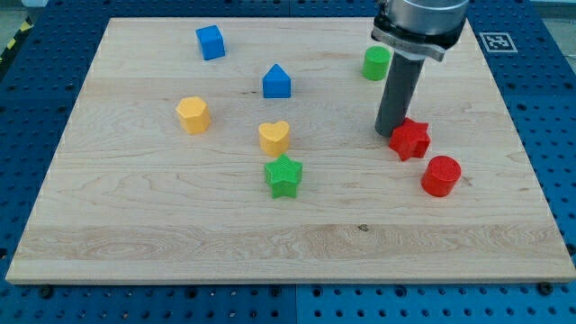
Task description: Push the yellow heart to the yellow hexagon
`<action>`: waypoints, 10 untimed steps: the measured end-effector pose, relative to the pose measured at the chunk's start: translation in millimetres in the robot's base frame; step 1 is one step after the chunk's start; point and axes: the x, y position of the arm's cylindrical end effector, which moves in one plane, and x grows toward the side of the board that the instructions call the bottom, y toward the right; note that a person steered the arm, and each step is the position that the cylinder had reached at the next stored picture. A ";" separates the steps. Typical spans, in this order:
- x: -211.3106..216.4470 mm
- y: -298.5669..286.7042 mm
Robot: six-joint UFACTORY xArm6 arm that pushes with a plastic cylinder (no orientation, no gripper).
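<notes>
The yellow heart [274, 138] lies near the board's middle. The yellow hexagon [193, 114] lies to its left, a short gap away. My rod comes down from the view's top right. My tip [389, 132] rests on the board well to the right of the heart, right beside the red star [409, 139], on its left side.
A green star [284, 175] sits just below the heart. A blue triangular block [276, 82] lies above it, a blue cube [210, 42] at top left. A green cylinder [376, 63] stands behind the rod. A red cylinder [441, 175] lies at the right on the wooden board [135, 225].
</notes>
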 end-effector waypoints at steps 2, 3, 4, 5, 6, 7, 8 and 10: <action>22.9 9.2; 30.0 18.9; 29.7 18.9; 2.1 -9.0; -26.1 -25.1; -54.2 -8.8; -65.8 20.2; -10.9 -45.2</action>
